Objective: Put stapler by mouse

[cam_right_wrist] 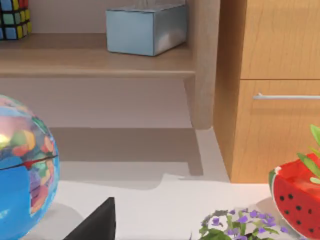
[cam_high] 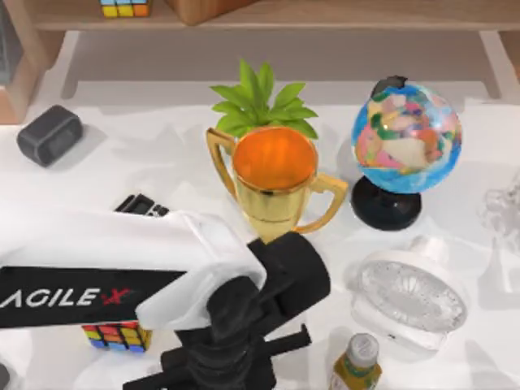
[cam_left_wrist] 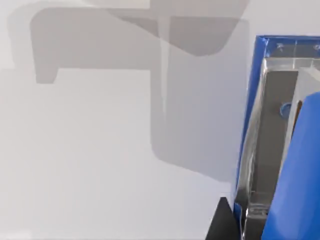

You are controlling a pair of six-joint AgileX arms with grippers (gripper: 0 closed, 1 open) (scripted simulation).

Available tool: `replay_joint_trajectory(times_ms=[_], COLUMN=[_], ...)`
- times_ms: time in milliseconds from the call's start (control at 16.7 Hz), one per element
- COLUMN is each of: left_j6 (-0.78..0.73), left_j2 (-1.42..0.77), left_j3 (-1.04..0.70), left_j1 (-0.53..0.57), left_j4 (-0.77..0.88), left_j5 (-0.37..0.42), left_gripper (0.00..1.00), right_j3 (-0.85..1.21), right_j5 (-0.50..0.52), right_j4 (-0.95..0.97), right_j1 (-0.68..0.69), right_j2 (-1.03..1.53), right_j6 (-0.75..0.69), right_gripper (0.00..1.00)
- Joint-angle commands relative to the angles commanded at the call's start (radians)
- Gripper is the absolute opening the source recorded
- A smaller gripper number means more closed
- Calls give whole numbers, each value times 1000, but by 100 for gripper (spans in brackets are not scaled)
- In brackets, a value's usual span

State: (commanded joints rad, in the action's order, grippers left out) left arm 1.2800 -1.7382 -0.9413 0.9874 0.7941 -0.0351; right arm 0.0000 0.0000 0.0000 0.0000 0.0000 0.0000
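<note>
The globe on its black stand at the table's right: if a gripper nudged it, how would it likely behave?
The globe is a large ball on a much smaller round black base, so it looks top-heavy and apt to tip if pushed high. Its surface appears smooth and glossy, so fingers would probably slip on it. A push low at the base seems likelier to slide it across the white table.

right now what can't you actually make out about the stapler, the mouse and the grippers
- Stapler: the left wrist view's edge cuts it off, so its full shape is hidden.
- Left gripper: in the top view the left arm covers it, so grip unclear.
- Mouse: cannot tell whether the dark object at the top view's left is it.
- Rubik's cube: mostly under the arm.
</note>
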Motion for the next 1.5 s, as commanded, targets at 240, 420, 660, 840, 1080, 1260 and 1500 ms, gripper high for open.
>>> replay_joint_trajectory(times_ms=[240,420,660,840,1080,1260,1500], left_j6=[-22,-6,-7,-40,-229,-476,-886], left_j2=[15,10,10,27,101,166,159], left_j3=[-43,-60,-58,-79,-166,-237,-324], left_j1=[3,19,17,-11,-148,-320,-596], left_j4=[43,49,48,76,186,255,275], left_j5=[1,28,28,31,42,44,37], left_gripper=[0,0,0,0,0,0,0], right_j3=[0,0,0,0,0,0,0], right_j5=[0,0,0,0,0,0,0], right_j4=[0,0,0,0,0,0,0], right_j1=[0,0,0,0,0,0,0], right_j2=[0,0,0,0,0,0,0], right_j6=[0,0,0,0,0,0,0], right_gripper=[100,100,100,100,100,100,100])
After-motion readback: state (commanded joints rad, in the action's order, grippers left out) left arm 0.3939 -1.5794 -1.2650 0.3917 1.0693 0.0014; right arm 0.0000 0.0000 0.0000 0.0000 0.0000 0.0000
